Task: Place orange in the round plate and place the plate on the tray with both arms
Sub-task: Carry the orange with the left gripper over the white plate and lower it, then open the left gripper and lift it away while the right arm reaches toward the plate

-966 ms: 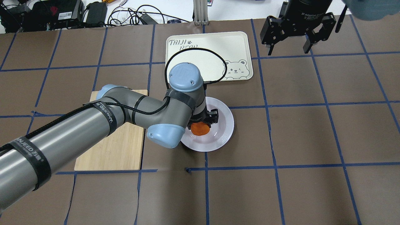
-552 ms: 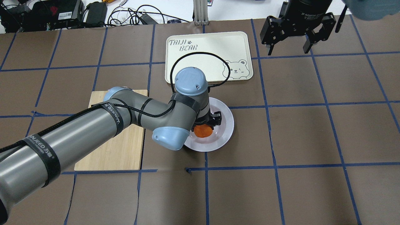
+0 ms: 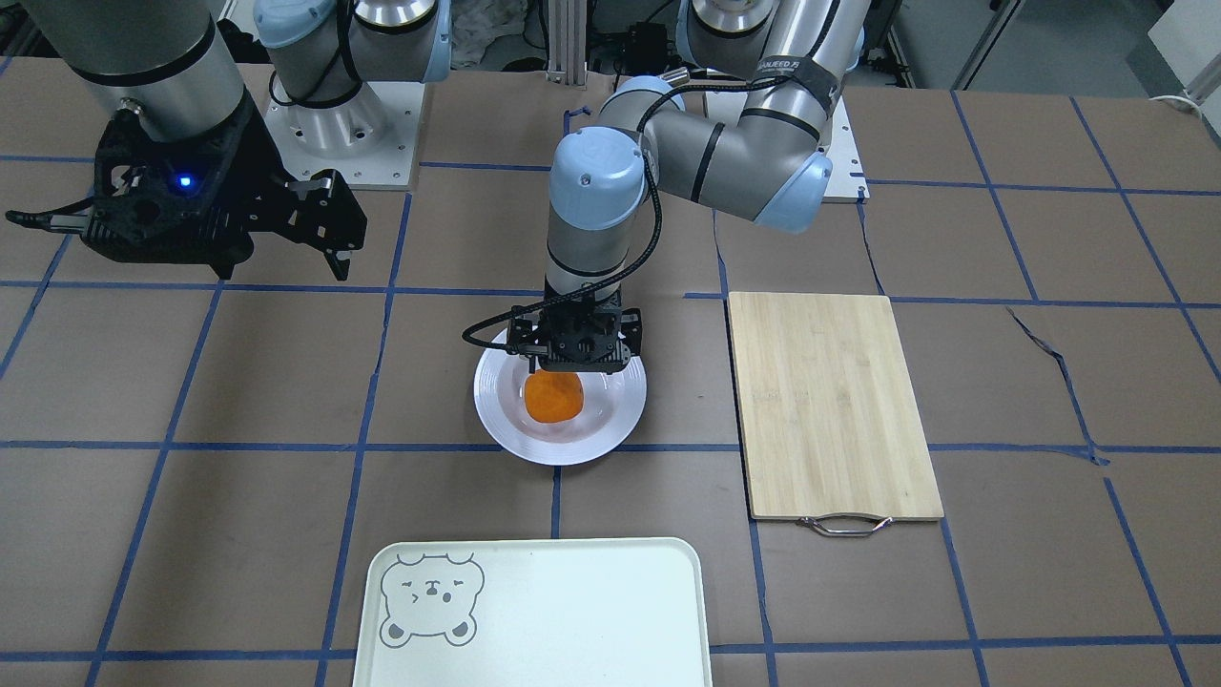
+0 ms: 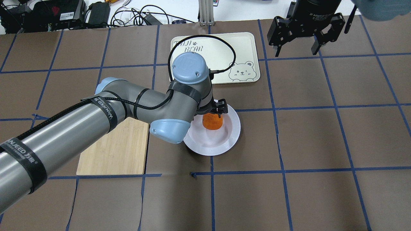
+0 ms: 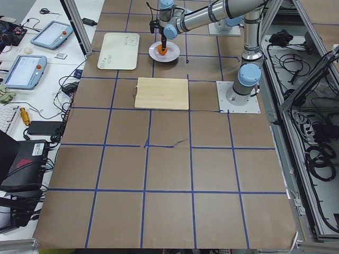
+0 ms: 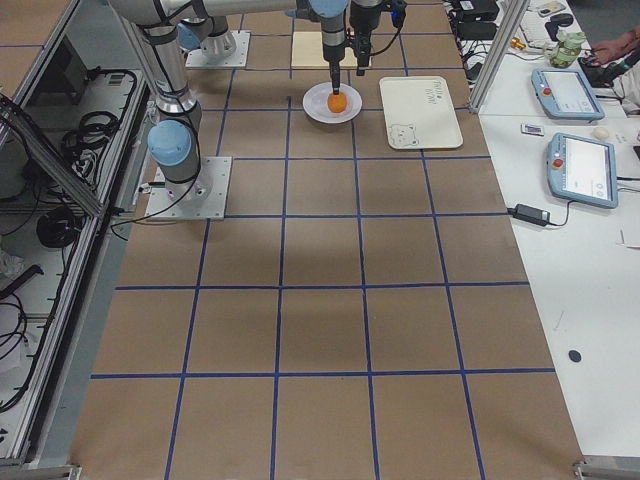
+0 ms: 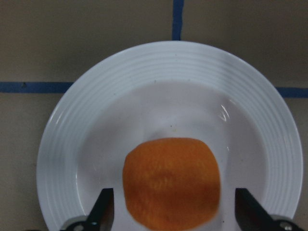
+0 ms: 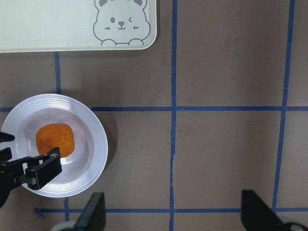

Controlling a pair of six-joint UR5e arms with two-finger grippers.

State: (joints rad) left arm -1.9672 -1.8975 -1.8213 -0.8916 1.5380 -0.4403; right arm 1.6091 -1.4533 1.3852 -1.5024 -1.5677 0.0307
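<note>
The orange (image 4: 212,121) lies in the sunken centre of the round plate (image 4: 231,137), a glossy white dish on the brown table. My left gripper (image 4: 216,111) hangs straight above it, open. In the left wrist view its fingertips (image 7: 102,212) stand on either side of the orange (image 7: 171,183) with small gaps. The cream tray (image 4: 239,45) with its bear face lies just beyond the plate, bare. My right gripper (image 4: 296,50) hovers open, high over the far right of the table, well away from the plate (image 8: 97,153).
A bamboo cutting board (image 4: 118,150) with a metal handle lies left of the plate, partly under my left arm. Blue tape lines cross the brown table. Cables and boxes sit beyond the far edge.
My left wrist has swung toward the tray. The orange now shows nearer the far side of the plate's centre and in fuller view. The right arm has stayed still.
</note>
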